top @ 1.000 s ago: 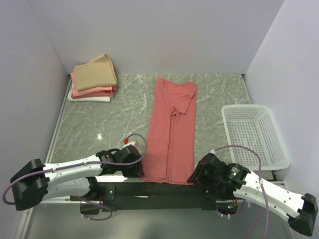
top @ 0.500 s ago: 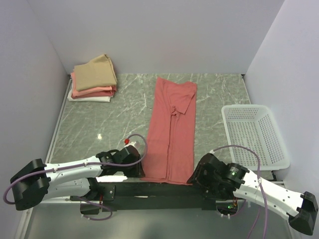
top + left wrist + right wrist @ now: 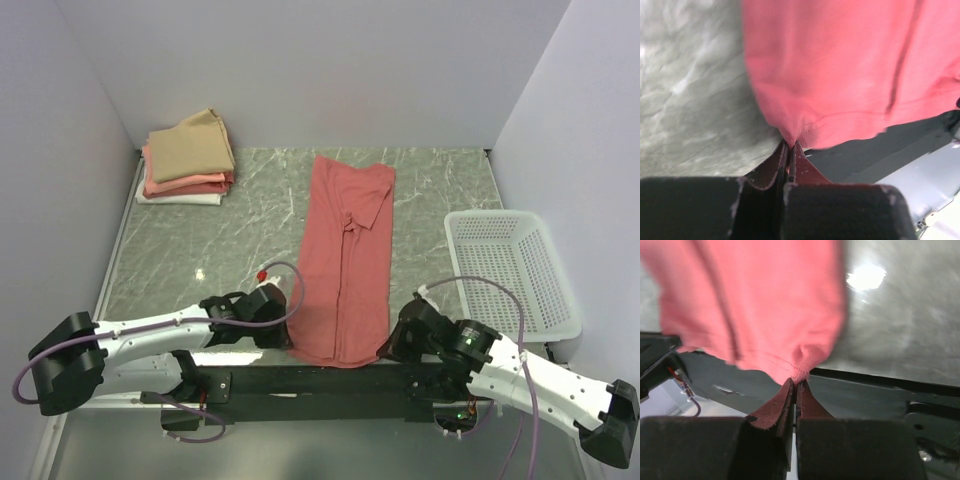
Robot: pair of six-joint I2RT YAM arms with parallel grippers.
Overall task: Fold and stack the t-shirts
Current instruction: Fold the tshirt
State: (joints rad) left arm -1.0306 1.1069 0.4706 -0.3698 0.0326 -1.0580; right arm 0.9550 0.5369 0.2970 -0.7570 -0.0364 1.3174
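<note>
Salmon-red cotton is gripped at both near corners. The left fingers (image 3: pixel 785 156) are clenched on the near left corner of the salmon-red t-shirt (image 3: pixel 345 260), and the left wrist view shows the hem bunched to a small peak between the tips. The right fingers (image 3: pixel 790 390) are clenched on the near right corner, with the cloth puckered in the same way.

In the top view the left fingers (image 3: pixel 287 338) and right fingers (image 3: pixel 386 347) sit at the near edge of the grey marbled surface (image 3: pixel 220 250), where it meets the dark base rail (image 3: pixel 300 380). The hem between the two grips curves slightly. It cannot be told whether the corners are raised clear of the surface.

The t-shirt lies lengthwise at the centre of the surface as a long narrow strip running from the near edge toward the far wall. Its sides are folded inward, and a sleeve is turned across its far right part.

A white perforated basket (image 3: pixel 495 213) stands at the right edge, apart from the t-shirt.

A stack of folded shirts lies in the far left corner, well apart from the strip:
- a white shirt (image 3: pixel 180 198) at the bottom
- a salmon-pink shirt (image 3: pixel 185 185) in the middle
- a tan shirt (image 3: pixel 195 145) on top, set somewhat askew
</note>
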